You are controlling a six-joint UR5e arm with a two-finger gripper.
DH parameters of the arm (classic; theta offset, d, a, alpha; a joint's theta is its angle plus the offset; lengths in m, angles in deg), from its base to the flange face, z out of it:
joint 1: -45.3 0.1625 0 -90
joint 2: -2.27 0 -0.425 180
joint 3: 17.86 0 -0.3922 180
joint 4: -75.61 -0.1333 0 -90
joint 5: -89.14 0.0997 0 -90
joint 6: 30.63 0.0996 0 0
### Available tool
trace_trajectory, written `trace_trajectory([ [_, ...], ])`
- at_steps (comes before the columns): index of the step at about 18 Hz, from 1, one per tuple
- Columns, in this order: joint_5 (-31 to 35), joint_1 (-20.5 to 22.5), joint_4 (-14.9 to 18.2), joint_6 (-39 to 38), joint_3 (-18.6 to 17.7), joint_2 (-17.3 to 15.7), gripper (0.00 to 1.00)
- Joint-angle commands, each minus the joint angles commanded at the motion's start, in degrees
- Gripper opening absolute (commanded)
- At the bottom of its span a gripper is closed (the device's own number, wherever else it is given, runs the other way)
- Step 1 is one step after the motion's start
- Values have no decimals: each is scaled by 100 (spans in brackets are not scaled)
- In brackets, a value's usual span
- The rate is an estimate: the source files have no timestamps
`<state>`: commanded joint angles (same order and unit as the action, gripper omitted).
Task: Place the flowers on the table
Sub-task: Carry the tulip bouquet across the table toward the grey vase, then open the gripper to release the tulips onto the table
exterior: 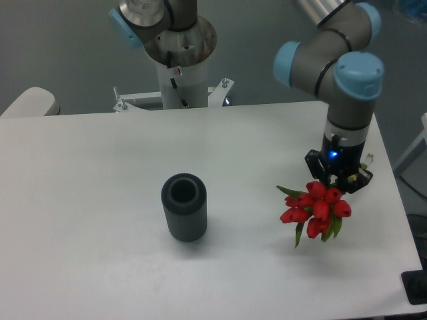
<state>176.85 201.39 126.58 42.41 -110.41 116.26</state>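
Note:
The flowers [315, 208], a bunch of red tulips with green leaves, hang at the right side of the white table [100, 167], blooms toward the camera. My gripper [339, 179] is right behind and above the blooms and appears shut on the stems, whose ends show behind the fingers, to their right. I cannot tell whether the bunch touches the tabletop. The dark ribbed vase [183, 207] stands upright and empty left of the flowers, well apart from them.
The robot base and mounting bracket [177, 93] stand at the table's far edge. The table's right edge [400, 220] runs close to the gripper. A pale rounded object [30, 101] sits at the far left corner.

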Motion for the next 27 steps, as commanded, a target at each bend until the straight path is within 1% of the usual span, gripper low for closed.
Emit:
trace_trajectory([
  [3, 0, -26, -44, -150, -106, 44, 33],
  [6, 9, -88, -70, -361, -106, 158, 33],
  [9, 202, -219, -70, -388, -132, 264, 33],
  [12, 220, -307, -97, -388, -203, 281, 34],
  [16, 220, -387, -333, -344, -290, 369, 34],
  [18, 211, -396, -351, -317, -291, 413, 34],
  [20, 220, -492, -360, -317, -282, 466, 34],
  [22, 220, -501, -439, -309, -273, 484, 34],
  [23, 211, -501, -439, -309, -238, 484, 36],
  [24, 211, -501, -466, -309, -212, 475, 44],
  [25, 211, -501, -475, -309, -177, 449, 67],
  [26, 211, -527, -501, -309, -98, 440, 94],
  [27, 211, -580, -510, -309, -36, 422, 100],
])
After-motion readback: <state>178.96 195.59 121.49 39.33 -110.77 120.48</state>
